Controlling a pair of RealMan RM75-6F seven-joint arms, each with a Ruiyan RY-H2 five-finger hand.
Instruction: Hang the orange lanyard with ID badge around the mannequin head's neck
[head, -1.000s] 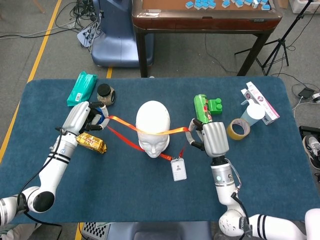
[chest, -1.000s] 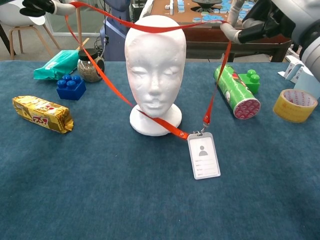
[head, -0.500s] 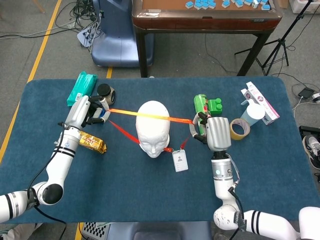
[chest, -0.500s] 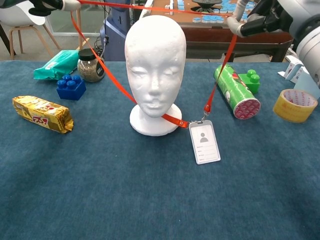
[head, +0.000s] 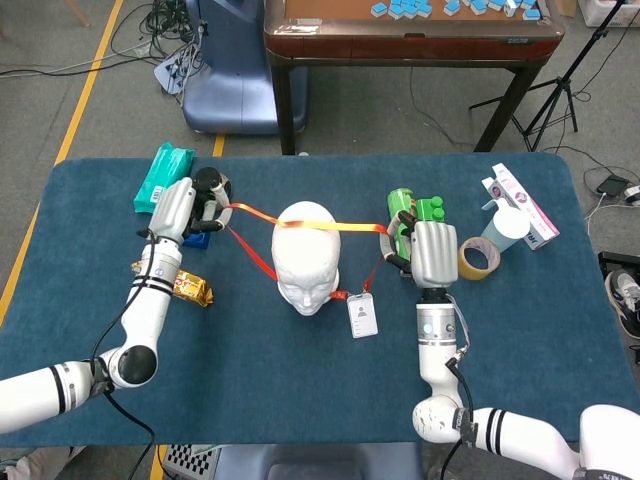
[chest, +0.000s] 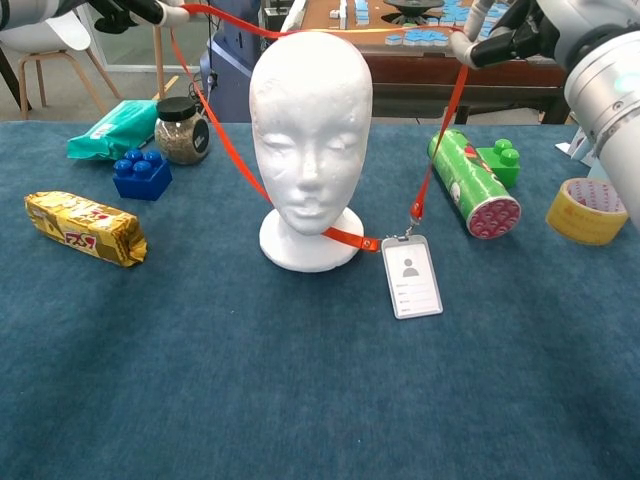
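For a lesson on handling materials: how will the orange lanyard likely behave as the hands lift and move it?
The orange lanyard probably handles floppy: it drapes between the left hand and right hand. It likely snags, as the strap bends over the mannequin head. The ID badge, lying on the table, may drag or swing.

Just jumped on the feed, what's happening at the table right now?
Both hands hold the orange lanyard stretched open over the white mannequin head. The left hand grips one side of the loop, the right hand the other. The strap runs across the crown toward the back of the head, while the front part lies at the base with the ID badge resting on the blue table. It is not yet down around the neck.
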